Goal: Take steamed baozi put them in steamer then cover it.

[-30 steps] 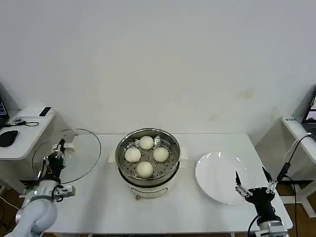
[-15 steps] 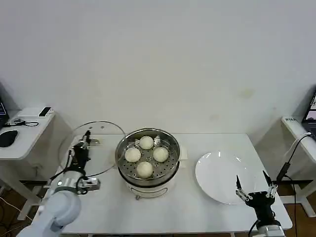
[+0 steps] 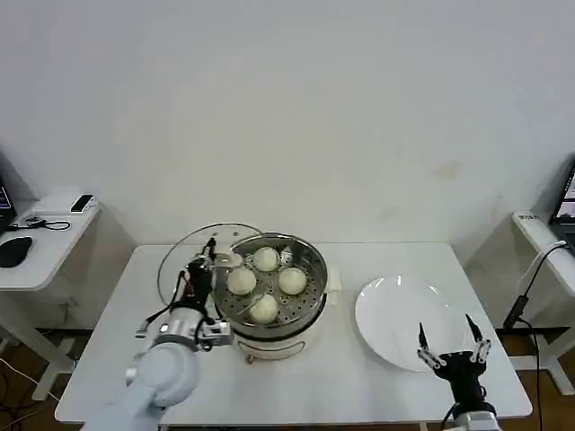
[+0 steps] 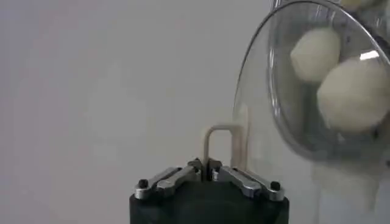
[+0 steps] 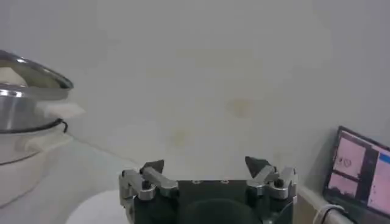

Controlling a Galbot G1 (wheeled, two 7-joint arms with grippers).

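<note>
All four baozi [image 3: 266, 284] sat in the steamer [image 3: 310, 310], so I was on the covering step. My left gripper [image 3: 203, 269] pinched the lid [image 3: 184, 260] by its handle [image 4: 223, 146], held tilted beside the pot's left rim. Next I judged it needed centring and lowering. My right gripper [image 3: 448, 352] hung spread by the plate [image 3: 395, 314].

Four smooth off-white baozi [image 3: 266, 283] sit in a diamond on the perforated tray of the steamer [image 3: 269, 292], a shiny steel pot on a white base at the table's middle. The cover [image 3: 202, 260], clear glass with a metal rim, hangs tilted at the steamer's left edge, overlapping its rim. Its pale cream bar handle [image 4: 222, 146] is pinched by the left gripper [image 4: 207, 173].
</note>
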